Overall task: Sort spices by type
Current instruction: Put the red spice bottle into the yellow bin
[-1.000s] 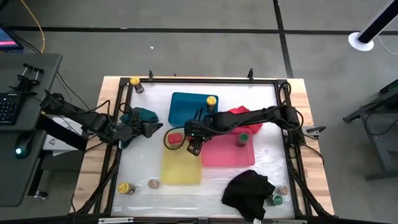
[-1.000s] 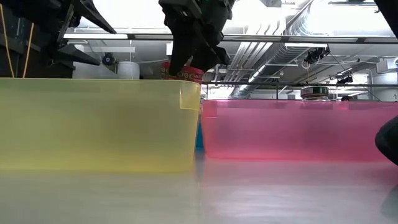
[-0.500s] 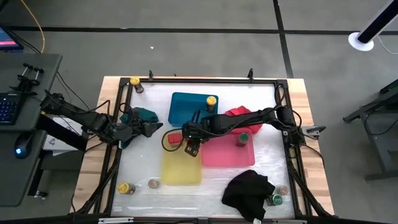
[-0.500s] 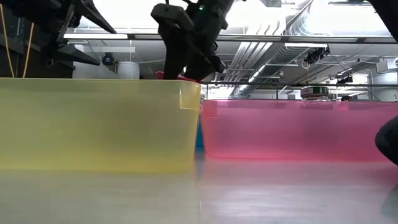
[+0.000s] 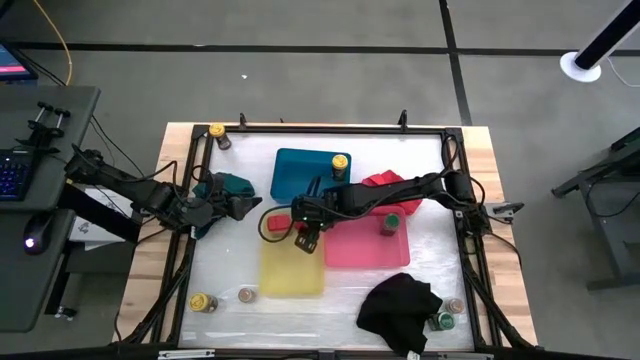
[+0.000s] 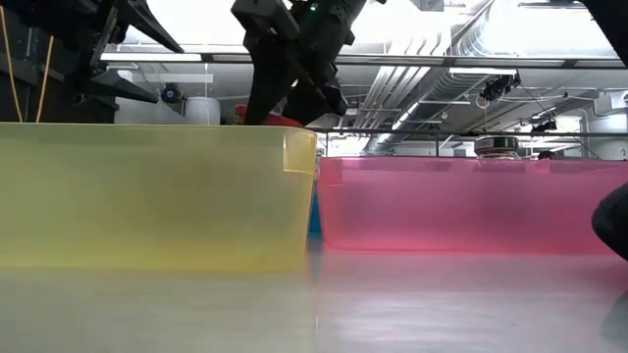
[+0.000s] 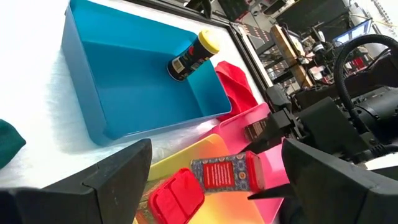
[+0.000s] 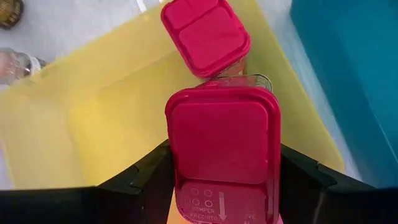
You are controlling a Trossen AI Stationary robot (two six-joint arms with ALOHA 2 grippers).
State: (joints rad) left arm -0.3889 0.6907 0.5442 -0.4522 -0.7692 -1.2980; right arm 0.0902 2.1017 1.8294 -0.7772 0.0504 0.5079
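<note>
Over the white table [image 5: 230,260], my right gripper [image 8: 222,177] clamps a red-lidded jar [image 8: 222,146] above the yellow tray [image 8: 93,134], beside another red-lidded jar [image 8: 205,35]. The held jar's body has a red label. My left gripper [image 5: 248,207] waits, fingers apart.

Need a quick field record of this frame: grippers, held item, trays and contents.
right gripper: over yellow plastic tray, shut on red square-lidded spice jar
left gripper: open, waiting left of the trays
yellow tray contents: another red-lidded jar
blue plastic tray: one yellow round-lidded jar
pink plastic tray: one green-lidded jar
</note>
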